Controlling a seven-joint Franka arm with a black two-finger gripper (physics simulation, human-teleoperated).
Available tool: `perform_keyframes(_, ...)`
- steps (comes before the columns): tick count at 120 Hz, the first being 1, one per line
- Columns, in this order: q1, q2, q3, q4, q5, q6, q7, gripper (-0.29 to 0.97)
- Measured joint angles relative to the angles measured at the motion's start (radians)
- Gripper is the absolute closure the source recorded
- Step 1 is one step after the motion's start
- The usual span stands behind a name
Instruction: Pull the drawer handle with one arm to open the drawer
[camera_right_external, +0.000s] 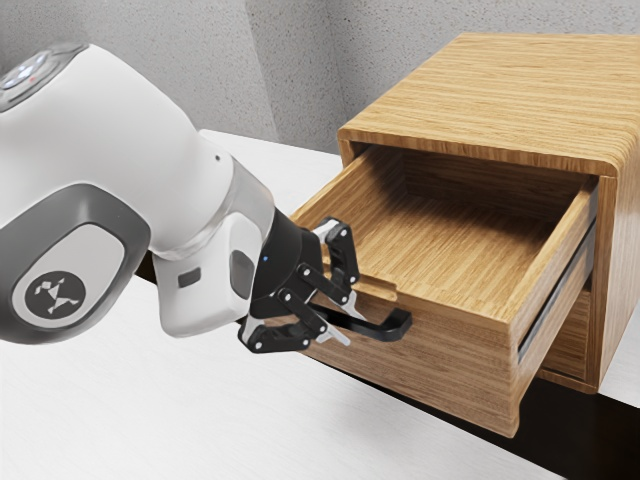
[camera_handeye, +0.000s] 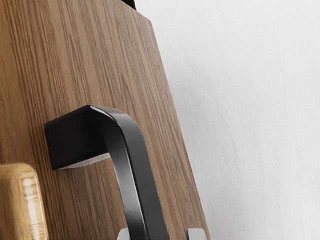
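Note:
A wooden cabinet (camera_right_external: 520, 100) stands on the white table, and its upper drawer (camera_right_external: 440, 250) is slid well out toward the exterior view's left. The drawer's inside is bare wood. A black bar handle (camera_right_external: 385, 325) is fixed to the drawer front (camera_handeye: 75, 65). My gripper (camera_right_external: 335, 303) is at the handle's left end with its jaws spread, and the bar passes between them. In the wrist view the handle (camera_handeye: 125, 160) runs down between two silver fingertips (camera_handeye: 197, 233); one touches the bar, the other stands off it. The gripper is open.
The white table (camera_right_external: 150, 420) stretches in front of and beside the cabinet. A second, lower drawer front (camera_right_external: 565, 345) sits under the open one. A grey wall is behind. The pale table surface (camera_handeye: 250, 125) lies beyond the drawer front's edge.

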Motion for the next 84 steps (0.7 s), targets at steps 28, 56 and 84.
perform_keyframes(28,0.002,0.001,-0.001,0.005,-0.001,-0.011,-0.005,0.53)
perform_keyframes(56,0.003,-0.006,-0.008,0.173,-0.021,-0.128,-0.009,0.47)
perform_keyframes(84,0.173,0.228,0.011,0.599,0.016,-0.401,-0.013,0.31)
